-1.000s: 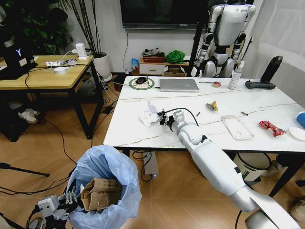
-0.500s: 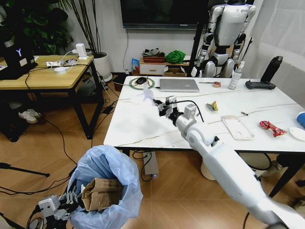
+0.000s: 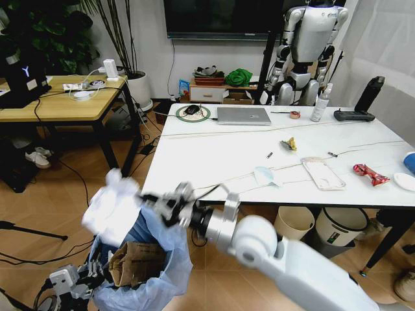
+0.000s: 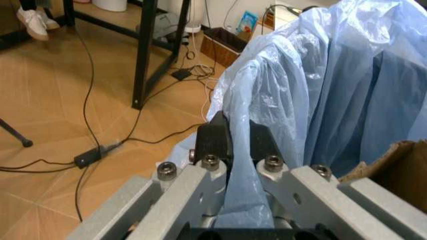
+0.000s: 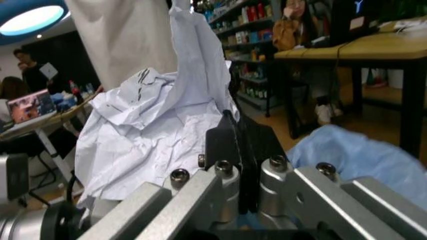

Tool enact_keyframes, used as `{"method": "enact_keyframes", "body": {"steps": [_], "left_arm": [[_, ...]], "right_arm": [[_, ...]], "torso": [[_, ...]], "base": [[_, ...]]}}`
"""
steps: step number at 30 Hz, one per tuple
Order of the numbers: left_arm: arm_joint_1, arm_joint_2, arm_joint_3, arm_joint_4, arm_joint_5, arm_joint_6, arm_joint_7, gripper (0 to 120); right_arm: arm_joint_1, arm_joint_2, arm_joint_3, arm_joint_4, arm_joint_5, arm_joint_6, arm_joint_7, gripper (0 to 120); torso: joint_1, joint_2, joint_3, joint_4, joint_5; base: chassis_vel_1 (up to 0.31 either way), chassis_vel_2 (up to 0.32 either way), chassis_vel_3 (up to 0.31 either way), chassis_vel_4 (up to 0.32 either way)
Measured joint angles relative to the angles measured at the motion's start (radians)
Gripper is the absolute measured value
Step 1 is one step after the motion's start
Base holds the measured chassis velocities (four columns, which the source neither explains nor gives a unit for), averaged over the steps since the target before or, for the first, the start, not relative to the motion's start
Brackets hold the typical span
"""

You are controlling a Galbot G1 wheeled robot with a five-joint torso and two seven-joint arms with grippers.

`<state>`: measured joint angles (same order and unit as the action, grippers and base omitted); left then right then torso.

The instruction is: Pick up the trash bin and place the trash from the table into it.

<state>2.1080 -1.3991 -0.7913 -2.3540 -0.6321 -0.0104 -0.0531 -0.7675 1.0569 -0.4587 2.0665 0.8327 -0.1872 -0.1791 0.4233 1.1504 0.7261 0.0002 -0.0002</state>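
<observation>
The trash bin (image 3: 152,278), lined with a puffy light-blue bag, hangs low at my left with crushed brown cardboard (image 3: 135,262) inside. My left gripper (image 3: 72,282) is shut on the bag's rim (image 4: 320,90); in the left wrist view the gripper (image 4: 237,145) pinches the plastic. My right gripper (image 3: 155,206) is shut on crumpled white paper (image 3: 110,207) just over the bin's mouth; the right wrist view shows the paper (image 5: 153,135) in that gripper (image 5: 237,145). On the marble table (image 3: 194,162) lie a face mask (image 3: 266,176), clear pack (image 3: 322,173), red wrapper (image 3: 369,173), blue cup (image 3: 410,161) and white lid (image 3: 405,181).
A silver laptop (image 3: 243,115) and spray bottle (image 3: 320,103) stand at the table's far side. A cream bin (image 3: 293,221) and a black-rimmed white bin (image 3: 342,225) sit under the table. A wooden table (image 3: 58,97) stands at left; cables cross the floor.
My right arm has swung off the table, up and to the left, carrying the crumpled paper to above the bin. The face mask now lies uncovered on the table.
</observation>
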Motion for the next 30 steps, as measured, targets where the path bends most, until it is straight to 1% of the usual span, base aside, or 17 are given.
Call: {"method": "enact_keyframes", "body": {"steps": [4,7,10,19,20,22,23,30], "left_arm": [[0.002,0.004,-0.007,-0.007,-0.027,0.007,-0.001,0],[0.003,0.005,-0.009,-0.007,-0.032,0.008,-0.001,0],[0.003,0.011,-0.012,-0.007,-0.063,0.010,0.000,0],[0.006,0.018,-0.002,-0.016,-0.110,0.025,0.001,0],[0.008,0.019,-0.002,-0.019,-0.119,0.028,-0.001,0],[0.011,0.022,-0.006,-0.022,-0.128,0.032,-0.002,0],[0.011,0.022,-0.006,-0.022,-0.128,0.032,-0.002,0],[0.010,0.034,-0.005,-0.020,-0.135,0.038,-0.009,0]], "right_arm": [[-0.056,0.002,-0.009,0.001,-0.042,0.005,-0.004,0],[-0.063,0.002,-0.007,0.001,-0.047,0.006,-0.005,0],[-0.112,-0.025,0.027,0.013,-0.077,0.014,-0.011,0],[-0.157,-0.067,0.090,0.029,-0.126,0.042,-0.019,0],[-0.164,-0.072,0.097,0.032,-0.132,0.044,-0.019,2],[-0.177,-0.082,0.114,0.042,-0.144,0.052,-0.020,10],[-0.177,-0.082,0.114,0.042,-0.144,0.052,-0.020,10],[-0.213,-0.114,0.169,0.097,-0.153,0.066,-0.012,39]], "torso": [[0.000,0.000,0.000,-0.0001,0.0002],[0.000,0.000,0.000,-0.0001,0.0002],[0.000,0.000,0.000,-0.0001,0.0001],[0.000,0.000,0.000,0.0000,0.0003],[0.000,0.000,0.000,-0.0001,0.0003],[0.000,0.000,0.000,-0.0001,0.0003],[0.000,0.000,0.000,-0.0001,0.0003],[0.000,0.000,0.000,-0.0001,0.0003]], "base": [[0.000,0.000,0.000,0.000],[0.000,0.000,0.000,0.000],[0.000,0.000,0.000,0.000],[0.000,0.000,0.000,0.000],[0.000,0.000,0.000,0.000],[0.000,0.000,0.000,0.000],[0.000,0.000,0.000,0.000],[0.000,0.000,0.000,0.000]]}}
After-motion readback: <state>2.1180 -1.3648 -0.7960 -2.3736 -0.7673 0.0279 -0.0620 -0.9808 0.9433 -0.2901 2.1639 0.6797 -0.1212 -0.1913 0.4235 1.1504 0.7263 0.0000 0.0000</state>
